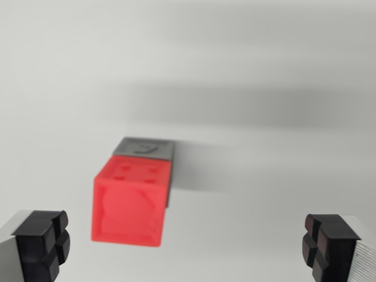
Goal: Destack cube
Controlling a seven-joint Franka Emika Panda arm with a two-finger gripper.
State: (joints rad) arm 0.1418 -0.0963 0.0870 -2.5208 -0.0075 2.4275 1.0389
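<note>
1. Cubes first: you see a red cube (129, 202) stacked on a grey cube (144, 147), a little toward the wrist view's left of centre, on a plain white table (264, 64).
2. You look down on the red cube's top face; the grey cube shows beyond and beneath it, with a blurred mark on its visible face.
3. Your gripper (187, 247) stands wide open, holding nothing.
4. Its black fingertips (44, 244) sit in the two lower corners, each well apart from the stack.
5. You can see the stack's shadow falling toward the wrist view's right, with a broad soft shadow band across the table above it.
</note>
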